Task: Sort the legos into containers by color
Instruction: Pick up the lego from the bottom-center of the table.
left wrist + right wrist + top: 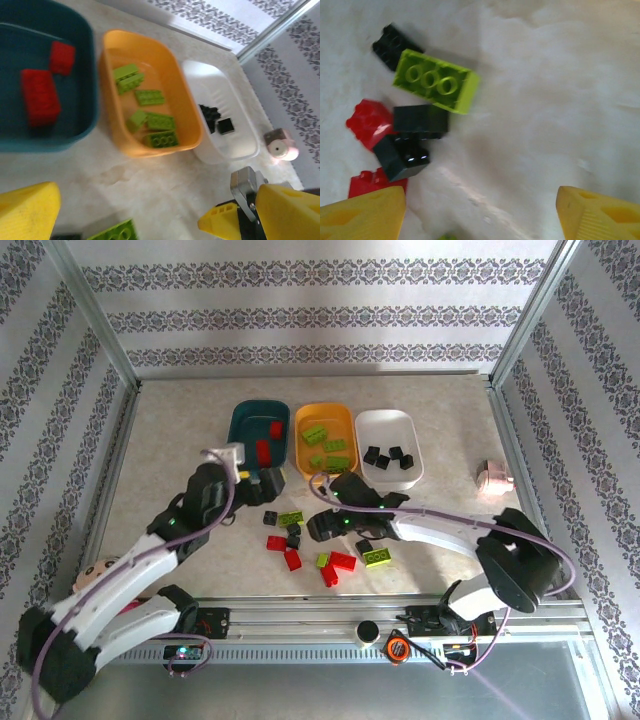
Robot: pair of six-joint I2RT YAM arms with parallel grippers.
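Yellow fingers (362, 215) of my right gripper (480, 212) stand wide apart over bare table (545, 100), with nothing between them. At their 10 o'clock lie loose legos (292, 540): a lime brick (437, 82), three black bricks (420, 120) and red pieces (367, 122) beside them. That arm bends its elbow at 4 o'clock of the tabletop and stretches its forearm toward 9 o'clock. My left gripper (132, 217) is spread open and empty, hovering just off the 6 o'clock side of the teal tray (75, 115), which holds two red blocks (40, 97). Its arm reaches up from 7 o'clock. At that tray's 3 o'clock sits the orange tray (107, 90) with lime pieces (160, 120), then the white tray (245, 135) with black pieces (225, 125).
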